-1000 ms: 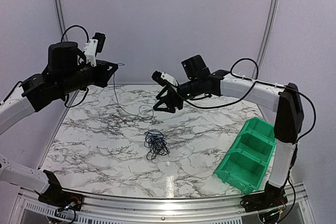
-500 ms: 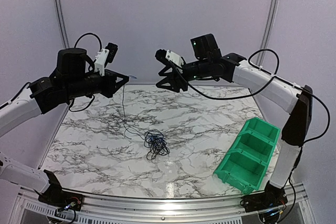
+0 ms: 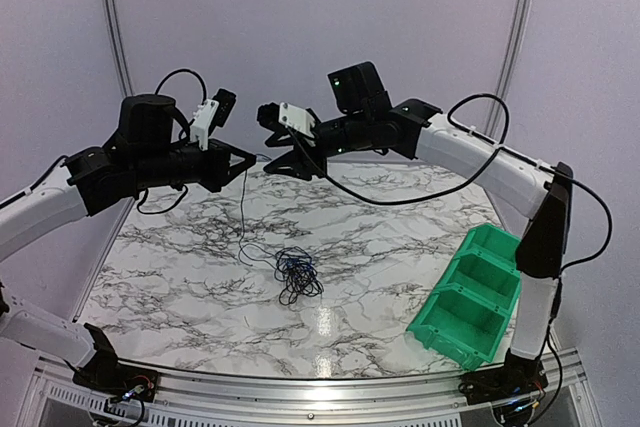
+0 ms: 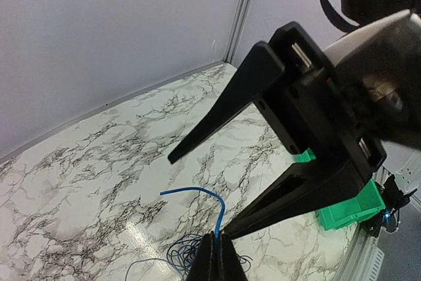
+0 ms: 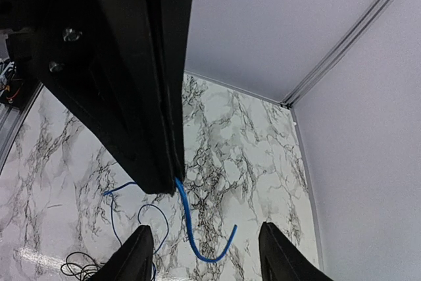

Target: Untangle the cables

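Left wrist view showed the left tool (image 4: 216, 259) clenched on a blue cable (image 4: 197, 193), with a short free end curling out past its tips. The right tool (image 5: 205, 226) stood released, its two fingers spread either side of that free end and not touching it, as far as I could see (the right wrist view read the same). From above, both tools met high over the table (image 3: 400, 232), up and well to the left of the green bin (image 3: 470, 297). The blue cable hung from the left tool down to the rest of the cables (image 3: 297, 275), a small dark loopy tangle on the table left of the bin and well apart from it.

The step in hand looked like a handover: one strand was lifted and the second tool was lining up on its end. The next move would call for the right tool to close squarely on the free end. The left tool would then need to open and leave the strand to the right tool.

The table was white, marble-patterned and glossy, with a glare patch left of the bin. Pale lilac walls (image 3: 300, 27) stood behind the bin.
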{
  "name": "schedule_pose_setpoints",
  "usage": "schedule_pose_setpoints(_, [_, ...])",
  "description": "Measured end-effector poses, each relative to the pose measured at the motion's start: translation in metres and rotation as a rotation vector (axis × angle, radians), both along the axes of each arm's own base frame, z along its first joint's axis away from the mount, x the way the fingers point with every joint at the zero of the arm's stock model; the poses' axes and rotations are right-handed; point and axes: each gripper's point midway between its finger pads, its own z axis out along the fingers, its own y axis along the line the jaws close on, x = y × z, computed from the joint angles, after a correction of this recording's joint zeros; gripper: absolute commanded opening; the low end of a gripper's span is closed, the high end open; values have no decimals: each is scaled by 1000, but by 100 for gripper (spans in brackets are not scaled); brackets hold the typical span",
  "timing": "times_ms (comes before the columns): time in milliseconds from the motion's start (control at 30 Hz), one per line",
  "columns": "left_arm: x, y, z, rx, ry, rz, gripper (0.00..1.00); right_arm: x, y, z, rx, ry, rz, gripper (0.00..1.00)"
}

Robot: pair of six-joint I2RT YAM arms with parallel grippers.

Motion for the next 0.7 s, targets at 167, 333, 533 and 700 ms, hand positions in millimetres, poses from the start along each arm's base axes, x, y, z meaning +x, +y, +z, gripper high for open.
schedule_pose_setpoints(167, [-1, -1, 0, -3, 4, -7, 0, -3, 9, -22, -43, 7, 21, 7])
schedule_pose_setpoints(333, [0, -1, 0, 0, 1, -5, 0, 5, 10, -20, -38, -3, -24, 0])
schedule_pose_setpoints(533, [3, 3, -10, 29, -6, 15, 0, 12, 2, -20, -55, -41, -73, 0])
schedule_pose_setpoints(700, [2, 0, -10, 43, -45, 15, 1, 10, -6, -21, -67, -61, -74, 0])
